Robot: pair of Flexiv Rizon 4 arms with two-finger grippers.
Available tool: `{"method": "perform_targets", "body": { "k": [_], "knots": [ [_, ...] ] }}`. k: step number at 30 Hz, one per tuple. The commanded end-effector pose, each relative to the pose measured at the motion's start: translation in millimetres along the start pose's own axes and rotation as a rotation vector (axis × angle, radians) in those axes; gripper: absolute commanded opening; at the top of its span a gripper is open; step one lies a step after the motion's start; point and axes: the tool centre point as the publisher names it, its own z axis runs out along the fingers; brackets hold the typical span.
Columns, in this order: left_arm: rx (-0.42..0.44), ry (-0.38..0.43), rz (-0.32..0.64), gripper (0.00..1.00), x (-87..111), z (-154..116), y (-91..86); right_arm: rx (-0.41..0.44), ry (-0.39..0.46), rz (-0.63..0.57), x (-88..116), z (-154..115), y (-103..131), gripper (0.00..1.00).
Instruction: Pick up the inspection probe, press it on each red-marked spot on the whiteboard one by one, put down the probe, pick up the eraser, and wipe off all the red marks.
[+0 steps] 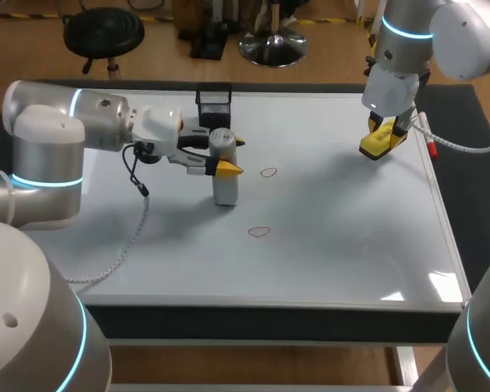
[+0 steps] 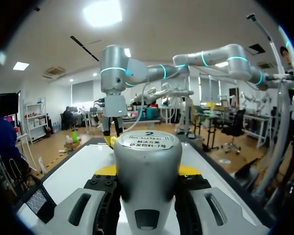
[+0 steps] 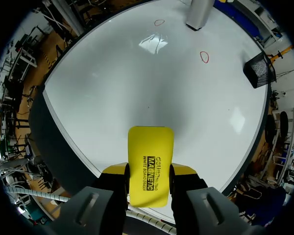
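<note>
**Inspection probe [image 1: 225,189]: hazards while both tools are being gripped**

**Left.** The left gripper [image 2: 147,170] is pinching the inspection probe from two sides. The probe is standing upright, left of the whiteboard [image 1: 335,237] centre, with its base apparently resting on the board. The fingers are bearing on a smooth, rounded silver body, so a hard downward press is risking the probe sliding through the grip or tipping. A cable [image 1: 135,175] is hanging from the wrist and trailing over the board at 8 o'clock of the probe. During a sweep it is liable to be dragging. A mesh basket [image 1: 214,102] is sitting at 12 o'clock of the probe, near enough to be limiting a retreat that way.

**Centre.** One red mark [image 1: 268,172] is lying at 3 o'clock of the probe, near it. The other red mark [image 1: 260,232] is lying at 5 o'clock, farther off. Both are showing as thin outlines, so a dragged base is likely to be smearing them.

**Right.** The right gripper [image 3: 148,172] is clamping the eraser [image 1: 382,140] on its long sides, at 2 o'clock of the board's centre and seemingly lifted. A marker pen [image 1: 425,135] is lying just beside it at 3 o'clock, and a careless descent is risking knocking it.

**Surface and room.** The board is looking glossy and slippery. A wide bare stretch is separating the marks from the eraser, giving the arms working room.
</note>
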Motion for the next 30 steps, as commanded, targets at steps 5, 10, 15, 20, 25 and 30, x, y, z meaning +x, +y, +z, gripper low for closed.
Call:
{"method": "perform_targets", "body": {
  "k": [5, 10, 15, 20, 25, 30],
  "knots": [
    [-0.005, 0.001, -0.008, 0.0, -2.9, 0.7, 4.0, 0.002, 0.002, -0.002, 0.4, -1.1, -0.5, 0.0],
    [-0.006, -0.003, -0.016, 0.0, -2.6, 1.2, 5.9, 0.002, 0.002, -0.002, 0.4, -1.1, -0.5, 0.0],
    [-0.005, -0.007, -0.021, 0.0, -2.8, 1.6, 6.4, 0.002, 0.002, -0.002, 0.4, -1.1, -0.5, 0.0],
    [-0.004, -0.007, -0.022, 0.0, -3.1, 2.2, 6.4, 0.002, 0.002, -0.002, 0.4, -1.1, -0.5, 0.0],
    [-0.004, -0.008, -0.022, 0.0, -3.7, 2.4, 6.0, 0.002, 0.002, -0.002, 0.4, -1.1, -0.5, 0.0],
    [-0.004, -0.014, -0.021, 0.0, -3.9, 0.2, 4.9, 0.002, 0.002, -0.002, 0.4, -1.1, -0.5, 0.0]
  ]
}}
